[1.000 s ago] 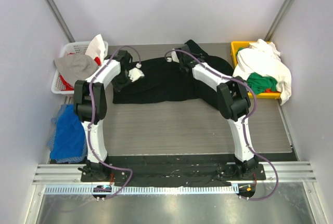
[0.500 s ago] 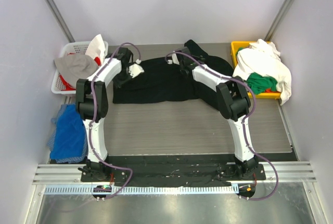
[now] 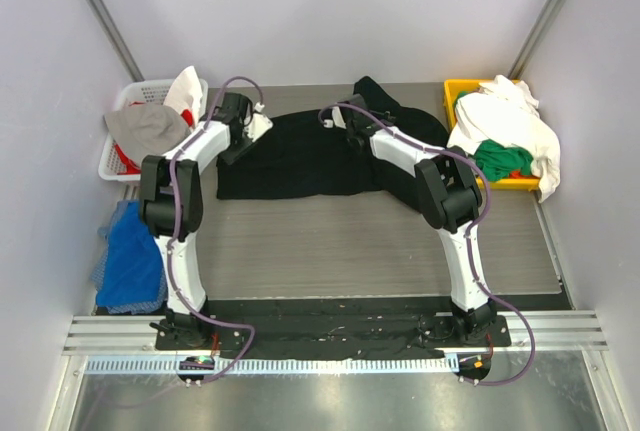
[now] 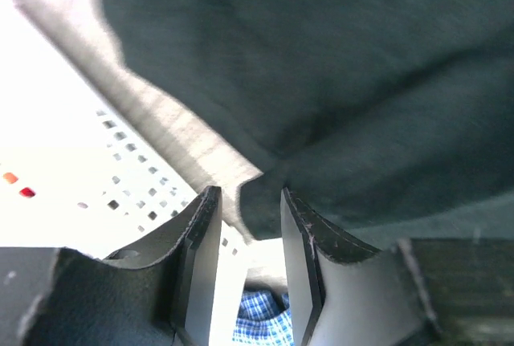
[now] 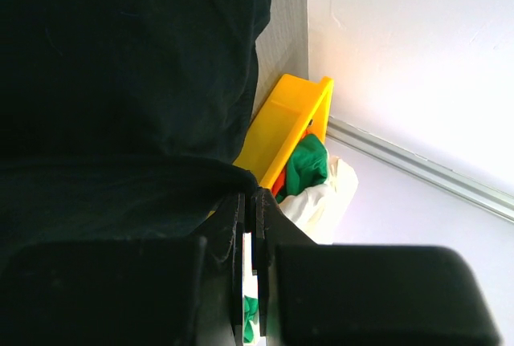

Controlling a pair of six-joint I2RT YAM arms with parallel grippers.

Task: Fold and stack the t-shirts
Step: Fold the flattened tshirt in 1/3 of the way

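A large black t-shirt lies spread across the back of the table. My left gripper hovers over its left edge, fingers apart. In the left wrist view a corner of the black t-shirt lies just beyond the left gripper, held by neither finger. My right gripper is at the shirt's back right part. In the right wrist view the right gripper is shut on a fold of the black t-shirt. A white t-shirt and a green t-shirt are heaped in a yellow bin.
A white perforated basket with grey, white and red cloth stands at the back left, close to the left gripper. A blue checked cloth lies beside the table's left edge. The yellow bin is just right of the right gripper.
My left gripper has opened and let go of the black shirt's corner, drawing back a little toward the basket. The right gripper keeps its hold and has hardly moved.
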